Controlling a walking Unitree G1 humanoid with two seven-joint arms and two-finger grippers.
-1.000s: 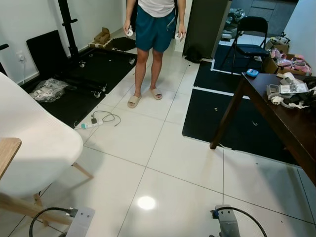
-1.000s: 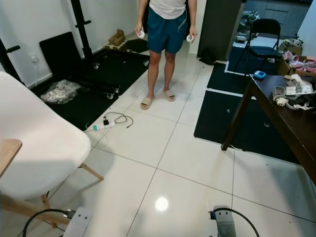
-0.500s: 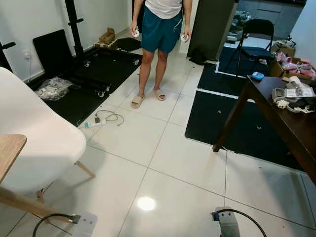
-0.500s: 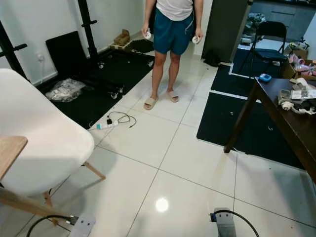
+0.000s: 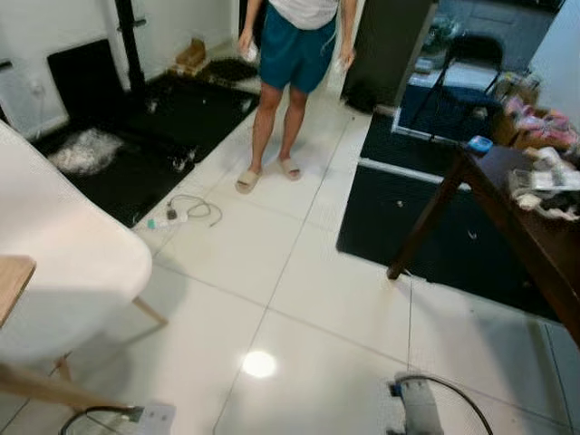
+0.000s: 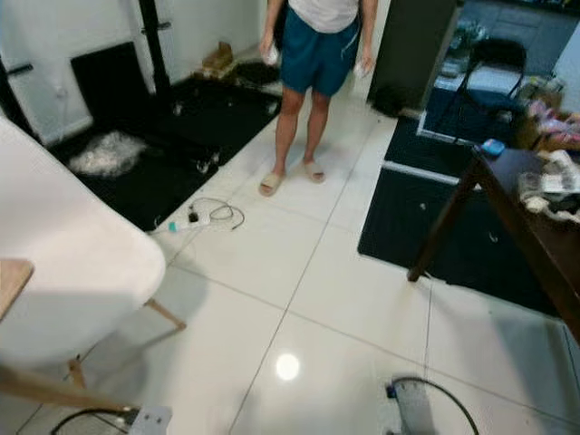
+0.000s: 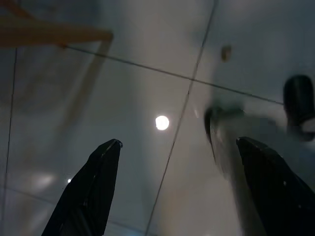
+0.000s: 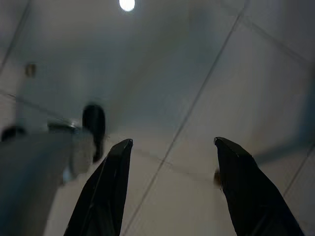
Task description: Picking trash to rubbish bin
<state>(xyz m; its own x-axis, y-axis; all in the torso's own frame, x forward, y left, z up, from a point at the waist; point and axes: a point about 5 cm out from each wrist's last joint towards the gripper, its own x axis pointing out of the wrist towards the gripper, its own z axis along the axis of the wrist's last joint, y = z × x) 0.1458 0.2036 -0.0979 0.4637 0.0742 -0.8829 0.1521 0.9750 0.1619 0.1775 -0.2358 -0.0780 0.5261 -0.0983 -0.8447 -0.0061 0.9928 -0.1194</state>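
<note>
A crumpled clear plastic bag (image 5: 86,149) lies on the black floor mat (image 5: 136,177) at the far left. A white cable with a plug strip (image 5: 177,216) lies on the white tiles near it. My left gripper (image 7: 179,142) hangs open over bare floor tiles, nothing between its fingers. The right gripper (image 8: 172,141) is open too, also above the tiles. Both arms hang low at the bottom of the eye views, left arm (image 5: 149,419) and right arm (image 5: 412,408). The eye views are blurred.
A person in blue shorts and sandals (image 5: 290,63) stands ahead holding white controllers. A white chair (image 5: 63,263) is close on my left. A dark wooden table (image 5: 526,227) with clutter stands on the right, with black mats (image 5: 426,227) and a folding chair (image 5: 458,77) beyond.
The whole picture has shifted a little and become blurred, so the camera is moving. The person and the objects on the floor keep their places.
</note>
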